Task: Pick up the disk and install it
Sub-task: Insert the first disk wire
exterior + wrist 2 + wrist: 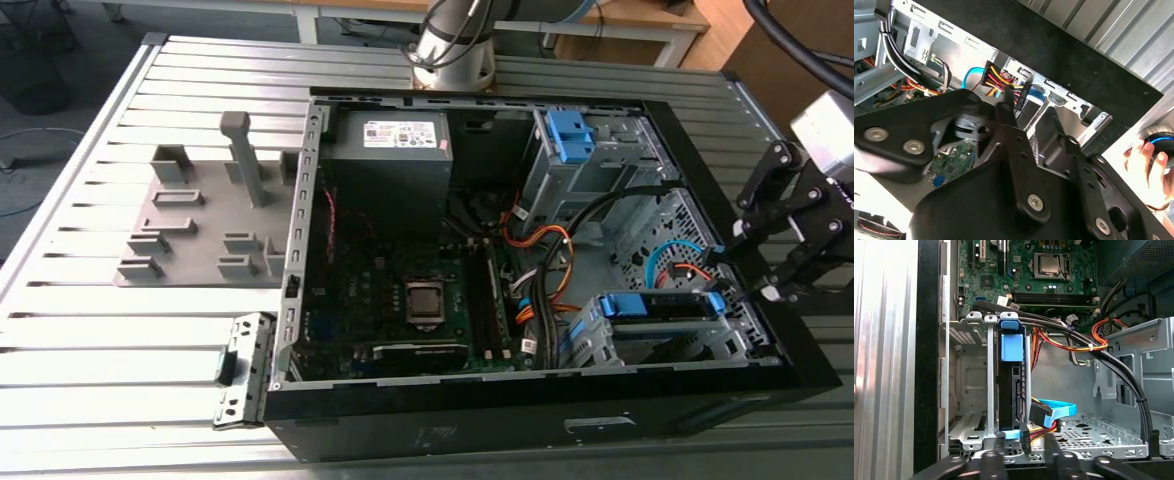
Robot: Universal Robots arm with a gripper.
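Note:
The disk (661, 307), in its blue carrier frame, sits inside the metal drive cage (667, 335) at the near corner of the open computer case, on the exterior view's right. In the first wrist view the disk (1010, 385) stands edge-on in the cage slot (969, 390), with a blue data cable (1056, 412) and coloured power wires loose beside it. My gripper (750, 270) hangs just outside the case wall beside the cage, open and holding nothing. Its black fingers (989, 460) show on either side of the disk's end, apart from it.
The case (534, 420) lies open on a slatted metal table (80, 330). Inside are a motherboard (400, 290), a grey box (390, 135) and a bare blue bracket (571, 135). A grey fixture plate (200, 230) lies to the exterior view's left. A person's hand (1149, 165) rests near the case.

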